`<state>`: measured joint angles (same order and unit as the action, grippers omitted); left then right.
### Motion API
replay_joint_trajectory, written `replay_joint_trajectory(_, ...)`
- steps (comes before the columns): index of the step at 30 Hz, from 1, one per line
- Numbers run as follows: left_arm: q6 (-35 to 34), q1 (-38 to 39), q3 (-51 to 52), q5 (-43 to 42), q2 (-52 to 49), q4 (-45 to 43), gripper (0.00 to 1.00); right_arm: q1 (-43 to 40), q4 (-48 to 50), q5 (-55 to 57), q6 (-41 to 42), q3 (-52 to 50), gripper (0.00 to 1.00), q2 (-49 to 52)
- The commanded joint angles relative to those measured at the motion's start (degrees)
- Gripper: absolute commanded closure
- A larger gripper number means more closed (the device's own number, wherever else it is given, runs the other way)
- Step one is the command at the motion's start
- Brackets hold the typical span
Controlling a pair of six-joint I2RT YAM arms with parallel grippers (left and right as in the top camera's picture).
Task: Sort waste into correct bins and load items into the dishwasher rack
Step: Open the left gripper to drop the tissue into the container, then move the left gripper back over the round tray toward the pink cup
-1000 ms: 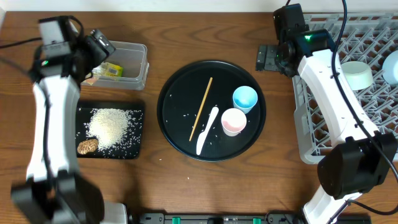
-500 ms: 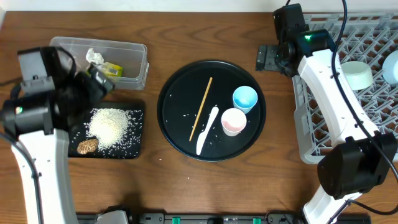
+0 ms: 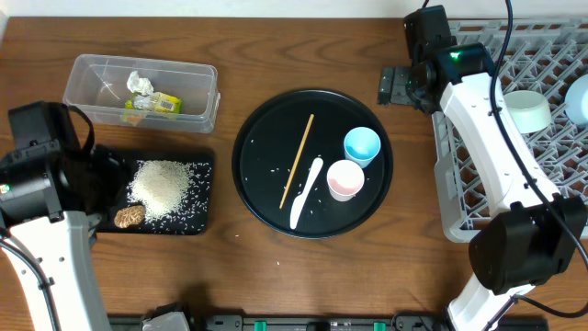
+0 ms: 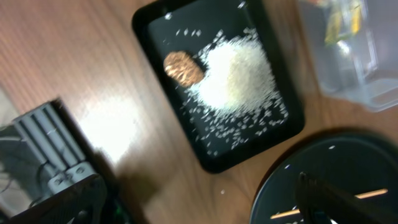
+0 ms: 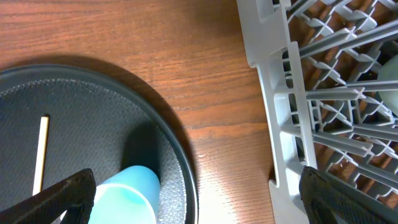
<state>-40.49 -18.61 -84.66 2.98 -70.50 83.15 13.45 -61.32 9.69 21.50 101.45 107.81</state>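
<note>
Judging waste largely sorted: rice point(image 3: 163, 188), brown lump point(image 3: 130, 215) on black tray point(image 3: 200, 222); tissue point(image 3: 140, 84), wrapper point(image 3: 162, 103) in clear tub point(image 3: 200, 75). Mint-white bowl point(image 3: 528, 110), light-blue bowl point(image 3: 579, 99) in rack point(image 3: 542, 51). Left to load from round tray point(image 3: 262, 156): blue cup point(image 3: 362, 145), pink-white cup point(image 3: 345, 179), knife point(image 3: 306, 191), chopstick point(image 3: 297, 160). Left gripper point(image 4: 199, 199), right gripper point(image 5: 205, 199) wide apart, empty.

In the overhead view the left arm point(image 3: 55, 239) covers the left end of the shallow black tray point(image 3: 200, 170). The dishwasher rack point(image 3: 455, 207) runs off the right edge, which also cuts the light-blue bowl point(image 3: 579, 99). The left wrist view is blurred. There the clear tub point(image 4: 348, 74) runs off the top right corner, and the yellow-green wrapper point(image 4: 339, 25) inside it is only a smear. In the right wrist view the bottom edge cuts the blue cup point(image 5: 127, 193) and the chopstick point(image 5: 41, 155).
</note>
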Motion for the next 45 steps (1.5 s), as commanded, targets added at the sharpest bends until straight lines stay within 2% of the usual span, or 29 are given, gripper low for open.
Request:
replay_joint_trajectory(1,-0.74,-0.22,0.02,-2.23,0.0,2.23,0.02,-0.26,0.0,0.39,0.57,0.83,0.01,-1.73)
replay_joint_trajectory(5,1.81,-0.22,0.07,-9.84,0.13,3.34,0.02,-0.26,0.0,0.37,0.57,0.81,0.01,-1.73)
replay_joint_trajectory(10,16.68,1.64,0.15,-20.13,0.2,4.31,0.02,-0.26,0.81,0.37,0.85,0.81,0.01,-1.73)
replay_joint_trajectory(17,17.75,5.81,4.76,-20.02,0.17,6.97,0.02,-0.26,4.35,0.15,0.9,0.81,0.01,-1.73)
replay_joint_trajectory(19,17.73,5.95,7.23,-20.02,0.15,6.64,0.02,-0.26,3.87,-4.76,3.28,0.81,0.01,-1.73)
replay_joint_trajectory(22,17.79,5.95,11.45,-20.02,0.15,5.03,0.02,-0.26,-4.17,-20.33,3.56,0.81,0.01,-1.73)
replay_joint_trajectory(25,18.93,5.95,14.84,-20.15,0.15,2.34,0.02,-0.33,-7.72,-27.1,1.88,0.83,0.01,-1.9)
replay_joint_trajectory(29,22.14,5.95,16.2,-21.24,0.17,1.44,0.02,-1.18,-11.1,-23.23,1.6,0.9,0.01,-4.2)
replay_joint_trajectory(32,26.82,6.38,16.2,-26.53,0.79,1.07,0.02,-2.8,-13.27,-14.51,1.64,0.9,0.01,-8.37)
replay_joint_trajectory(36,28.3,8.39,16.2,-31.41,1.64,-0.59,0.02,-6.84,-14.75,-5.95,2.25,0.9,0.01,-17.2)
replay_joint_trajectory(41,28.39,15.39,16.2,-34.25,1.64,-4.33,0.02,-16.65,-14.71,-5.22,2.99,0.9,0.01,-27.58)
replay_joint_trajectory(45,26.05,24.79,16.2,-34.25,1.2,-11.23,0.02,-26.25,-14.99,-5.66,3.76,0.87,0.01,-33.14)
